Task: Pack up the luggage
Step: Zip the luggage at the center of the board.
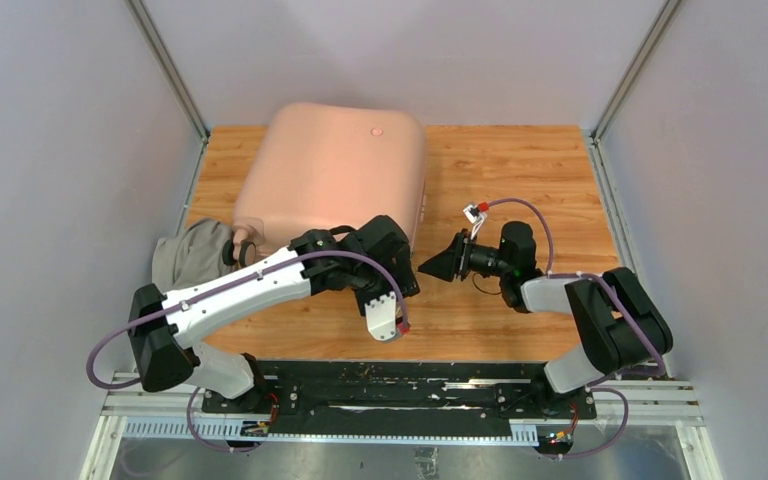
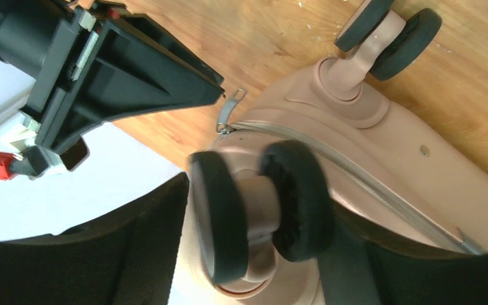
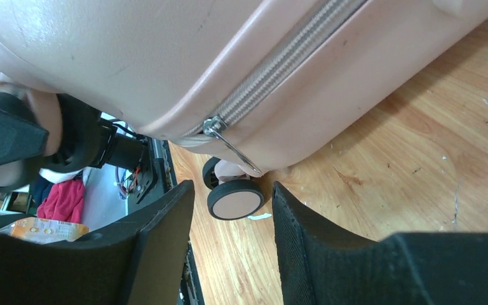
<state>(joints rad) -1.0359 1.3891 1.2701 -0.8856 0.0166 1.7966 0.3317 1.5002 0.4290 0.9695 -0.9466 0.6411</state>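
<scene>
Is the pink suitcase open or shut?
Shut. The luggage lies with its two shells together, and the zipper is closed up to its slider. Beyond the slider, cannot tell.

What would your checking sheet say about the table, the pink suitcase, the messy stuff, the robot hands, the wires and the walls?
Surface: wooden table, lightly scuffed.
Job's things: luggage closed, lying flat; zipper pull at a near corner.
Clutter: grey cloth bundle outside, beside the luggage.
Hands: left hand open, straddling a wheel; right hand open, just short of the zipper pull.
Cables: purple cables along both arms, untangled.
Surroundings: grey walls on three sides.
</scene>
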